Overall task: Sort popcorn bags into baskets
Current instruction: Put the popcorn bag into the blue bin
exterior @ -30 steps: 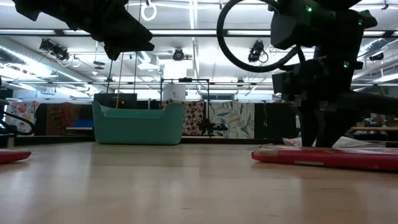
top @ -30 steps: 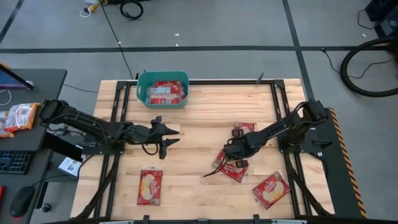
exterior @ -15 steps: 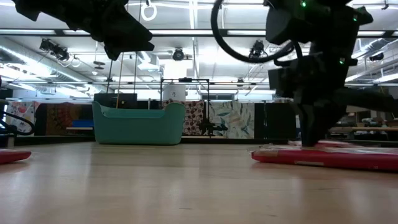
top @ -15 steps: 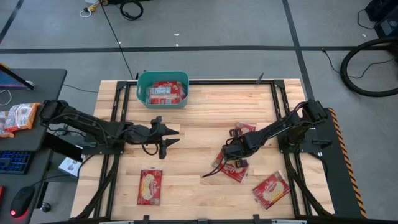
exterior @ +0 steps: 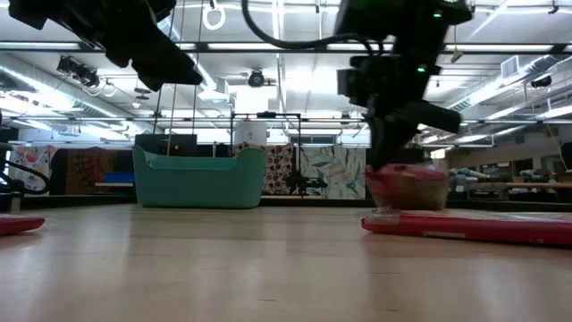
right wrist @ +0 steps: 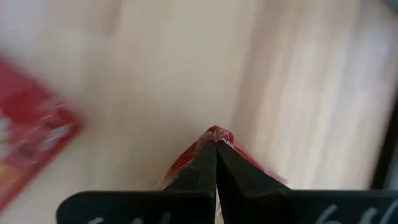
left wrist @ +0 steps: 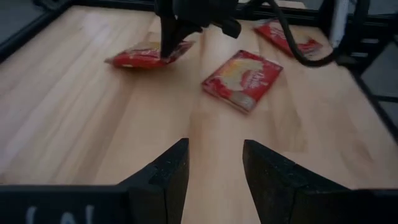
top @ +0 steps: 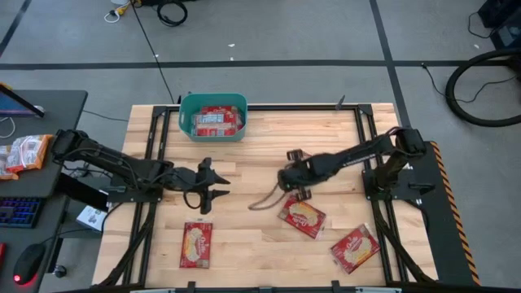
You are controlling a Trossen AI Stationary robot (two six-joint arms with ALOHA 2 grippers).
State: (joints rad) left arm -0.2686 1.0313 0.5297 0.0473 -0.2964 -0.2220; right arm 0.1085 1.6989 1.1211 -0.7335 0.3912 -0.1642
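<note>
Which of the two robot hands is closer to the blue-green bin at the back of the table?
The left. The left gripper hangs open a short way in front of the teal bin. The right gripper, shut on a popcorn bag, is farther off toward the table's middle.

Table (top: 269, 138): light wood boards
Desk (top: 49, 114): dark, beside the table
Keyboard (top: 20, 212): on the desk
Mouse (top: 28, 262): near the keyboard
Floor (top: 285, 32): grey
</note>
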